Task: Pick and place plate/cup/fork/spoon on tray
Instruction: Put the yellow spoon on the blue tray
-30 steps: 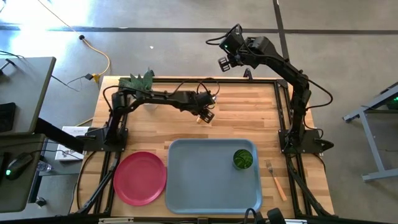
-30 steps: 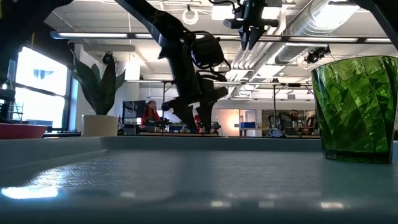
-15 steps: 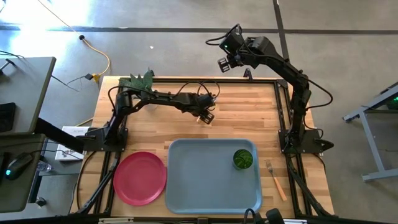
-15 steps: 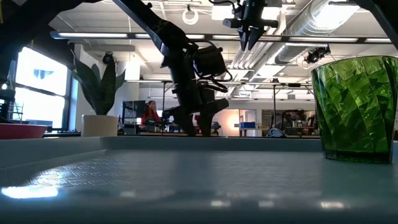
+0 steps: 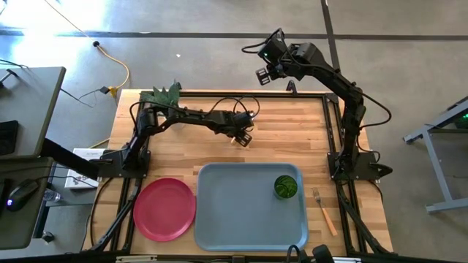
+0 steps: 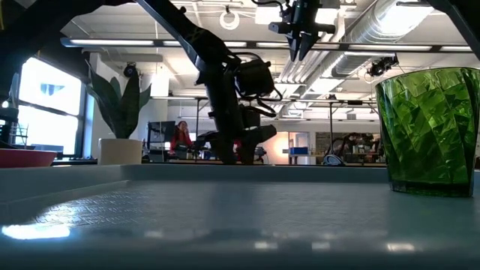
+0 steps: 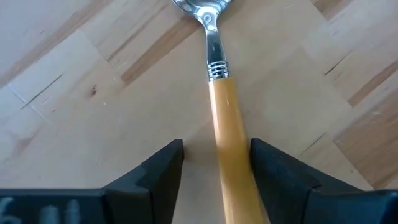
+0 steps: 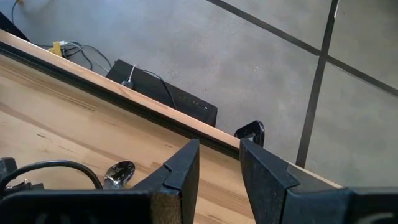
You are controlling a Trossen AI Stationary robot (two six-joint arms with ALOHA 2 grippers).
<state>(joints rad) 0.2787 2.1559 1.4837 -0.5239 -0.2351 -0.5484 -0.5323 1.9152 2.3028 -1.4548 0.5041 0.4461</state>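
The spoon (image 7: 221, 93) lies flat on the wood, silver bowl away from my left wrist, orange handle toward it. My left gripper (image 5: 243, 136) is down at the table's far middle, open, with one finger on each side of the handle. The blue-grey tray (image 5: 241, 219) sits at the near edge, and the green cup (image 5: 286, 186) stands upright on its far right part. The red plate (image 5: 164, 208) rests on the table left of the tray. The fork (image 5: 323, 212) lies on the table right of it. My right gripper (image 5: 265, 75) hangs open, high over the far edge. My left gripper comes slanting down from above with its fingers on either side of the spoon's handle (image 7: 231, 155). One finger (image 7: 273, 168) stands right against the handle's side, and I cannot tell whether it touches. The other finger is clear of it. The spoon lies flat on the table.
A white pot with a green plant (image 5: 164, 98) stands at the far left corner. Cables loop along my left arm. Bare wood stretches between the spoon and the tray's far rim. A person (image 6: 180, 139) sits far off in the room behind.
My left gripper has sunk toward the table, down over the spoon. The spoon, plate, cup, fork and tray have stayed where they were.
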